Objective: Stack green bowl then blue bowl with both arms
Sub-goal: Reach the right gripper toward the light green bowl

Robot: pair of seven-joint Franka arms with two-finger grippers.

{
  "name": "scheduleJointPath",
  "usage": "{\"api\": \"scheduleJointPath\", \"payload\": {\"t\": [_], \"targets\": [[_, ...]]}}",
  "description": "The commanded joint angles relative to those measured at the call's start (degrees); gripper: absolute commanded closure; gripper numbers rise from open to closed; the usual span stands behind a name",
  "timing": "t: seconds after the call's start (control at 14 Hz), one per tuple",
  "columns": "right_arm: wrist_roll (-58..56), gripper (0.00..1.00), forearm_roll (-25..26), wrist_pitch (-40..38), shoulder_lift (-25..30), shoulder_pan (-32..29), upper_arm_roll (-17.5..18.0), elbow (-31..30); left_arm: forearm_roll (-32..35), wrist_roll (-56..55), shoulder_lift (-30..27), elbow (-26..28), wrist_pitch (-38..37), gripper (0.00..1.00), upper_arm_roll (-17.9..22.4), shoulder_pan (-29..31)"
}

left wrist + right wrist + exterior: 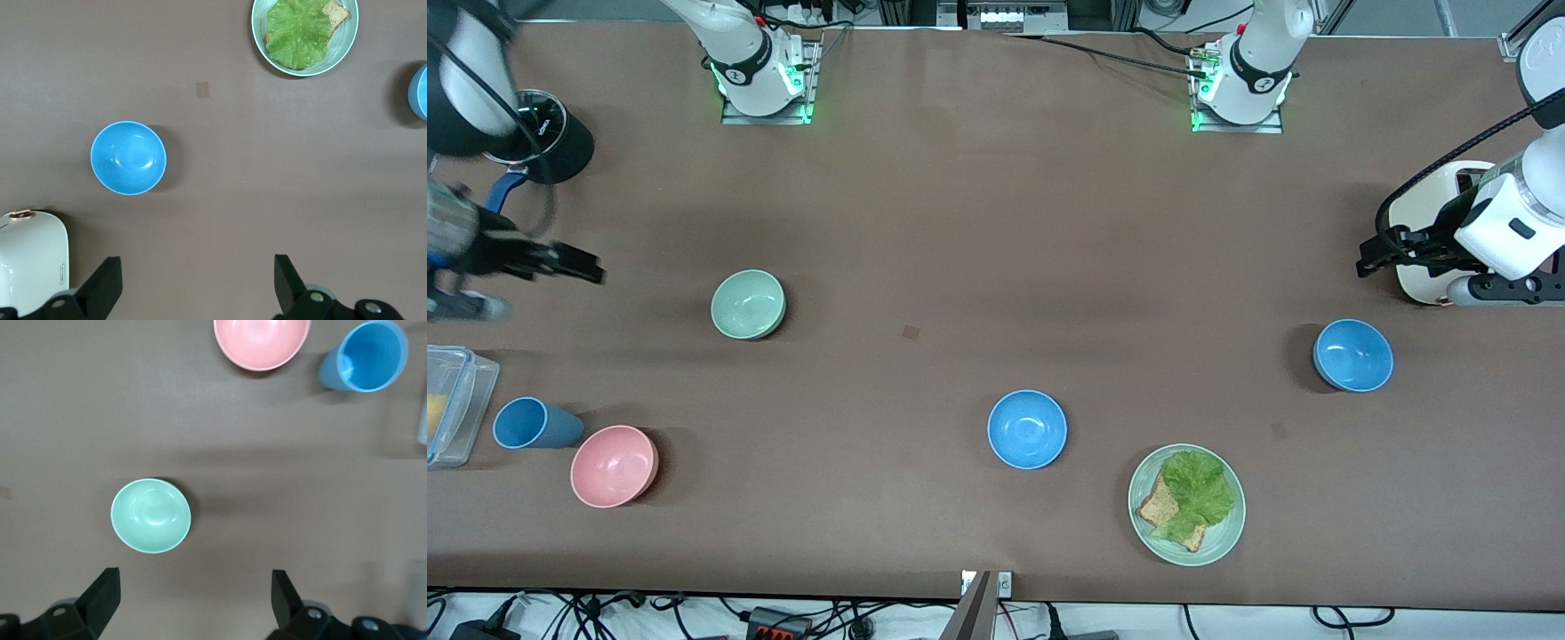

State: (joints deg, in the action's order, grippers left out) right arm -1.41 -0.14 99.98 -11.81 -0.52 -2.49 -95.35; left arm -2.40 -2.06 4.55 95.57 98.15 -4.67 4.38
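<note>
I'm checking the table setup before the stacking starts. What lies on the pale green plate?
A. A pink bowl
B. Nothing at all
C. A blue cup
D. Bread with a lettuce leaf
D: the pale green plate, near the front camera's edge of the table, carries bread with a lettuce leaf on top; the left wrist view shows the same.

Two arms [1258,71], white rounded casings with black joint bands, on metal base plates lit green. Black cables loop along the wrists. Left gripper [193,293] and right gripper [193,610]: black, with wedge-shaped fingers [103,593].
</note>
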Motion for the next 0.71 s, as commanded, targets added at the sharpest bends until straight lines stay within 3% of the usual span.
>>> {"api": "scheduleJointPath", "payload": {"t": [0.0, 0.29, 0.64], "targets": [[-0.4, 0.00, 0.6, 2.9, -3.4, 1.9, 0.2, -3.0, 0.6, -0.8, 1.1, -2.1, -1.3, 0.00, -0.3, 0.2], [0.0, 0.00, 0.5, 6.4, -10.4, 2.4, 0.3, -4.3, 0.6, -0.9, 1.1, -2.1, -1.3, 0.00, -0.3, 0.2], [0.0, 0.00, 0.5, 15.7, -13.4, 3.2, 0.3, -12.3, 0.7, -0.8, 1.1, -2.1, -1.3, 0.00, -0.1, 0.3]]}}
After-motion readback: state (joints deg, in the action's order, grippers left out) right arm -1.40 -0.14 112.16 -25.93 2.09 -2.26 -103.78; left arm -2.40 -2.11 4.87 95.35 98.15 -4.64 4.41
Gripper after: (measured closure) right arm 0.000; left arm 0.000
